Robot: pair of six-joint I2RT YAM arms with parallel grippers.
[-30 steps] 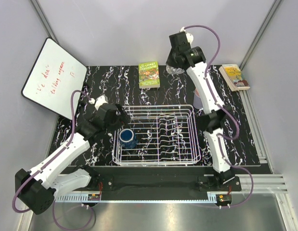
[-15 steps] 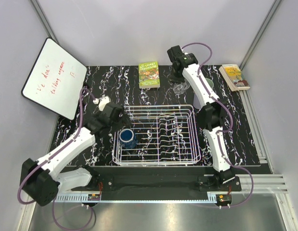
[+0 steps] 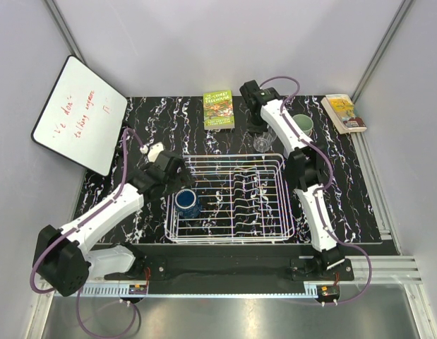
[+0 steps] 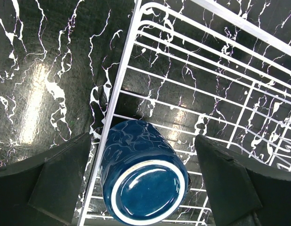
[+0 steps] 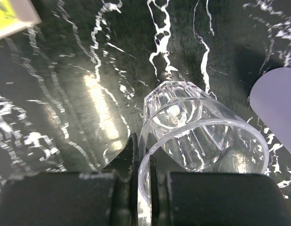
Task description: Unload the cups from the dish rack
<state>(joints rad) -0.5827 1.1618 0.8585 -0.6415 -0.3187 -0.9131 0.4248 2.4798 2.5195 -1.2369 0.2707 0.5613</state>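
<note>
Steeply tilted down, left pincer (image 4: 145, 178) gapes over the dark blue cup (image 4: 136, 153).

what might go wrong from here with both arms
The left tool straddles the dark blue cup with one finger outside the side wire of the dish rack; closing may catch that wire. The right tool pinches only the rim of the clear glass, close to the lavender cup; it might slip or bump it.

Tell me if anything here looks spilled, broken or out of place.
Nothing looks spilled or broken. The dark blue cup stands bottom-up in the left end of the dish rack, as draining cups do. The only skewed thing is the whiteboard, set at an angle by the far left corner of the table.
</note>
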